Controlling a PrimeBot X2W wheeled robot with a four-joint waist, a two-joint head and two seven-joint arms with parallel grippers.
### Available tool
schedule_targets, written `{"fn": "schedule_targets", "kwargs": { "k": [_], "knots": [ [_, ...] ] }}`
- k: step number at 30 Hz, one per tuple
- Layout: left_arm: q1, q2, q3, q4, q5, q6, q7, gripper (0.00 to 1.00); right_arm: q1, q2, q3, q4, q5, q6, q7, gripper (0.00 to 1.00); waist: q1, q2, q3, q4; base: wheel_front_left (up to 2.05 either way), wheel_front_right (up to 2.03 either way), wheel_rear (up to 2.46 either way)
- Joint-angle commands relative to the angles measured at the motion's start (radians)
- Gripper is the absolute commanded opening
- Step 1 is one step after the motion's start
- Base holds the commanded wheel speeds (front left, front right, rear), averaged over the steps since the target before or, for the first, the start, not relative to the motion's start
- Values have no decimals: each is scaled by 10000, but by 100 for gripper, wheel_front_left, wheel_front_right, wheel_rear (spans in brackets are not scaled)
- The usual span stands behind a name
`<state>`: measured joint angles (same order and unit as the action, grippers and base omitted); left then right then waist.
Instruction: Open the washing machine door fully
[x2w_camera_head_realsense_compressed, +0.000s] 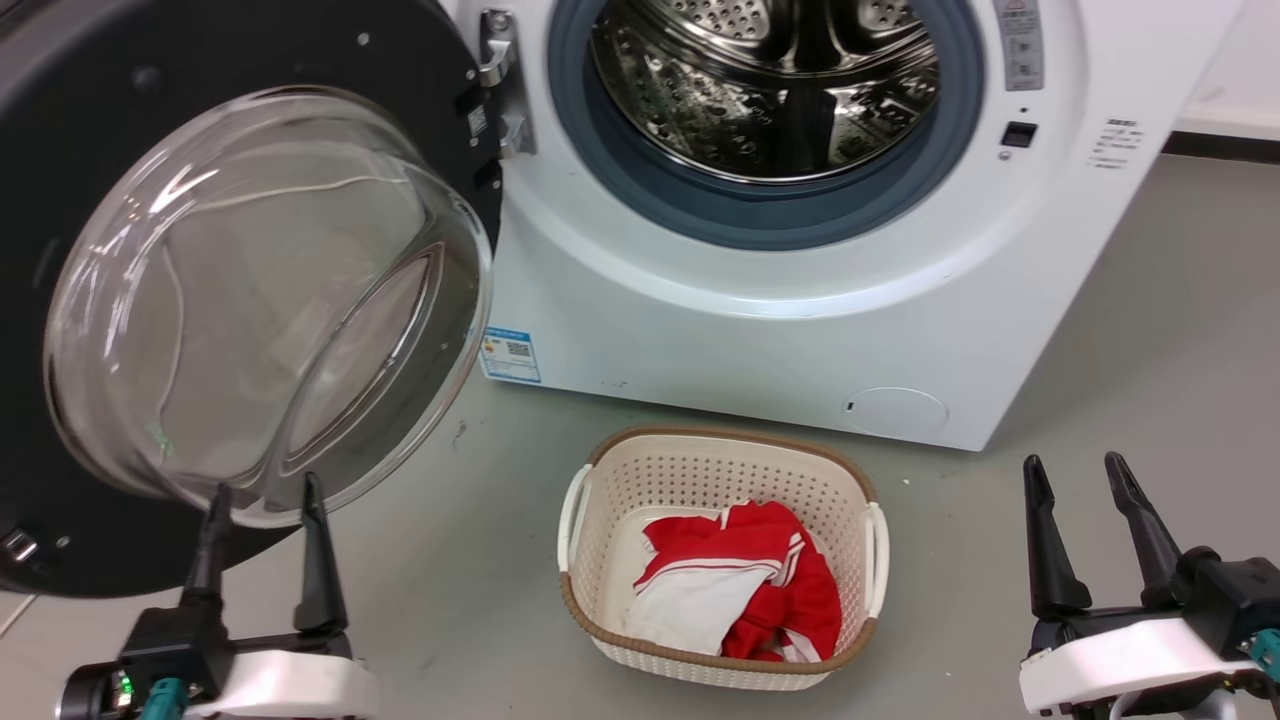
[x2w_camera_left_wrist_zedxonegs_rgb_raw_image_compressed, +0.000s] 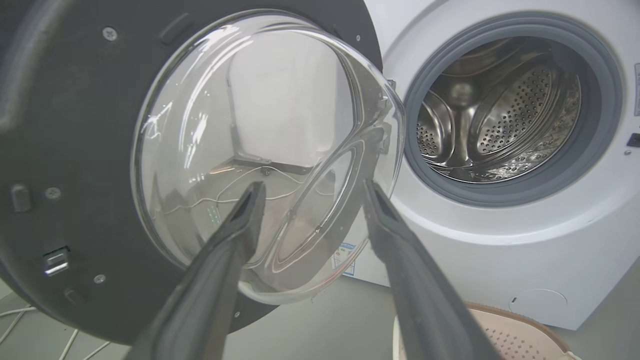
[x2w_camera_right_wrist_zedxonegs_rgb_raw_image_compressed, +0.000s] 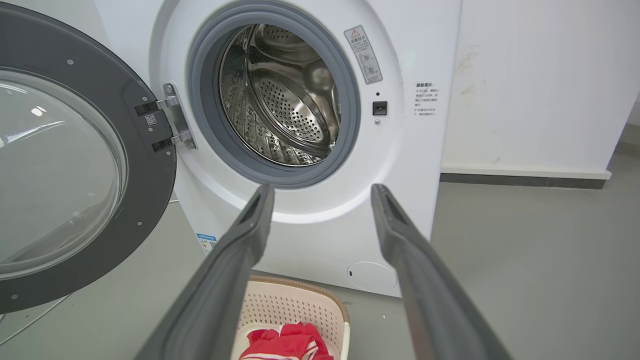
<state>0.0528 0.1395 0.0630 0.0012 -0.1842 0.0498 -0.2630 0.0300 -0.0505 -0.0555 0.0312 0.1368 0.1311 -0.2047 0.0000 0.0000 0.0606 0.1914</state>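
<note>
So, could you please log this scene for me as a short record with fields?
door: wide open on its hinge, glass bowl facing out
washer: drum exposed, no laundry seen inside
basket: on the floor before the washer, holding red and white cloth
left claw: open, tips by the door's glass; contact unclear
right claw: open, holding nothing, apart from the washer

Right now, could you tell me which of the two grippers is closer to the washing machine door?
The left gripper: its open fingers point at the washing machine door just ahead, while the right gripper sits beyond the laundry basket.
</note>
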Motion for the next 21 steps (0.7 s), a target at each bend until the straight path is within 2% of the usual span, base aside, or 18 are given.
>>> {"fn": "schedule_targets", "kwargs": {
  "k": [1,11,21],
  "knots": [
    [25,-68,-152,-1,181,-71,-22,100,59,11,21,-59,20,-7,9,100,0,0,-100,-253,0,0,0],
    [-543,-113,-944,225,398,-730,-23,100,-189,11,128,-196,-177,-7,54,100,0,0,-160,-1254,0,0,0],
    [-806,-168,-935,403,551,-638,-23,100,-182,9,325,-204,-318,-7,123,100,0,0,-132,-1934,0,0,0]
  ]
}}
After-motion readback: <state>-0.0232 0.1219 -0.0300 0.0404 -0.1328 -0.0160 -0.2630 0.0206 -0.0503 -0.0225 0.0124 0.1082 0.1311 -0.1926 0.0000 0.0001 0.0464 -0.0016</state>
